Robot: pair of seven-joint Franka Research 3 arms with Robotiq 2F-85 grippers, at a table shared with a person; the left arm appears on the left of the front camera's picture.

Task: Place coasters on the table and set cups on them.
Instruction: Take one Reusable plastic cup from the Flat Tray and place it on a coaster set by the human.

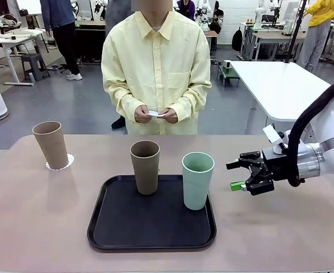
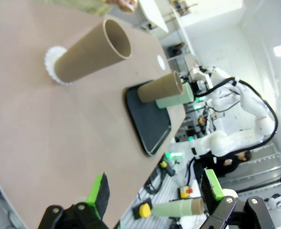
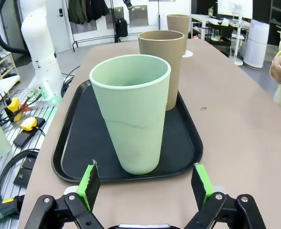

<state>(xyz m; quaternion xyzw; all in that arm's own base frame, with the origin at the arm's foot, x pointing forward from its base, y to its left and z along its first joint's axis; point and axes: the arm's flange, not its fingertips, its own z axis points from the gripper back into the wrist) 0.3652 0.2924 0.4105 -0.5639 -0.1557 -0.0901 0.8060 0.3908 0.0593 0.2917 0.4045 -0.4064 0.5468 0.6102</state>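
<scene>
Right claw [image 1: 233,176] over table [image 1: 42,227], grey floor [image 1: 76,108] beyond

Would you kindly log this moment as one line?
right gripper: open, facing mint cup | tan cup: on coaster | brown cup: on tray

A black rectangular plastic tray [image 1: 127,227] lies at the near middle of the wide beige-brown counter [image 1: 42,216]. On the tray's far half stand two cups: the darker brown tapered tumbler [image 1: 145,168] to the left and the pale mint tapered tumbler [image 1: 197,181] to its right, just beside it and slightly nearer. Well to the tray's left and farther back, the light tan tapered tumbler [image 1: 51,145] stands on a round white paper-doily coaster [image 1: 69,162] on the counter. The right claw [image 1: 235,176] hangs just right of the mint tumbler, apart from it. Behind the counter's far edge, a person's hands [image 1: 142,114] hold a small white paper piece [image 1: 154,114] between them.
</scene>
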